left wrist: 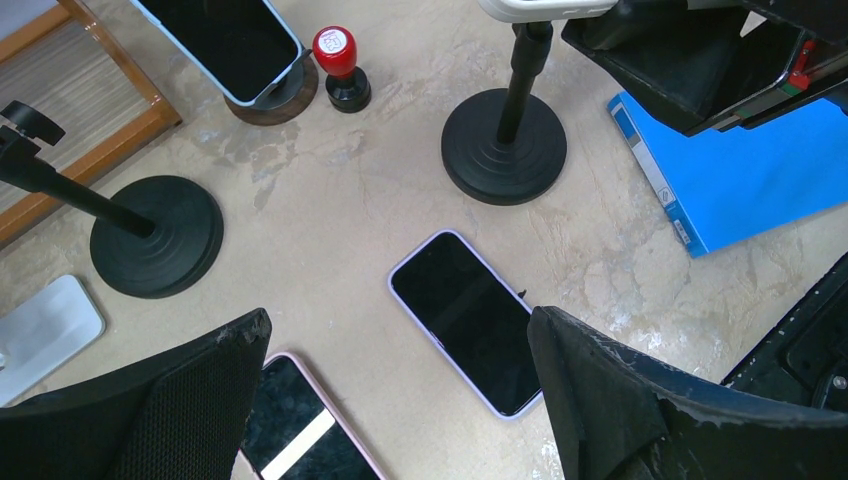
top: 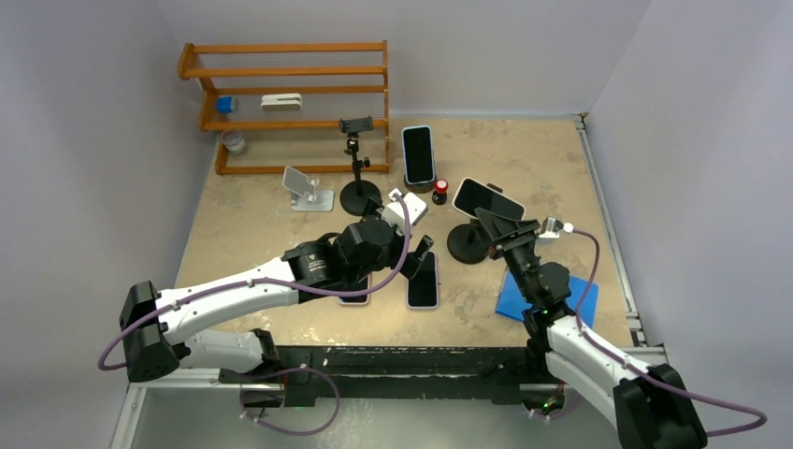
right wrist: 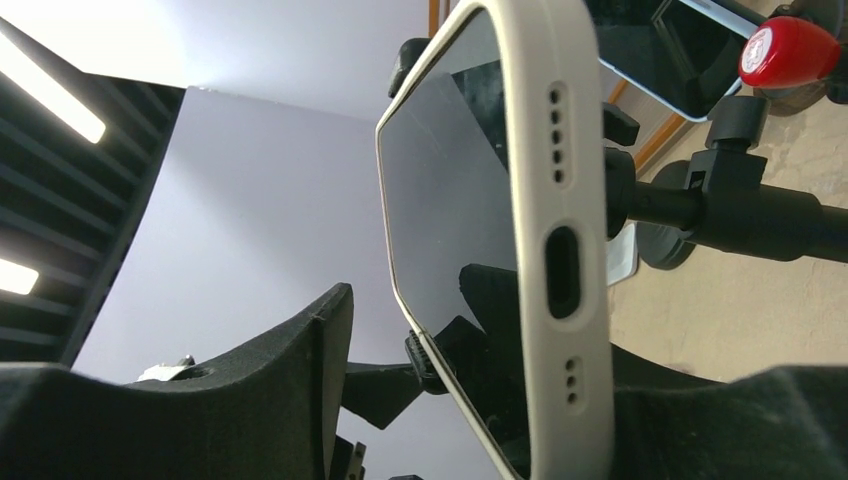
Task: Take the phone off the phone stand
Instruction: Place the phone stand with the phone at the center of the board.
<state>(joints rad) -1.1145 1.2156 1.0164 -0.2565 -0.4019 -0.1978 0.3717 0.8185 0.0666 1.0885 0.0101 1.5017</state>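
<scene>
Centre-right, the right hand [top: 500,227] straddles the near end of the phone [top: 488,198] — fingers parted, not gripping.

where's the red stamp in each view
Top external: stamp right of centre, on the far half of the table.
Left wrist: at the top edge, left of centre.
Right wrist: in the top right corner, cap only.
Shared landmark: the blue-cased phone propped right beside it.
</scene>
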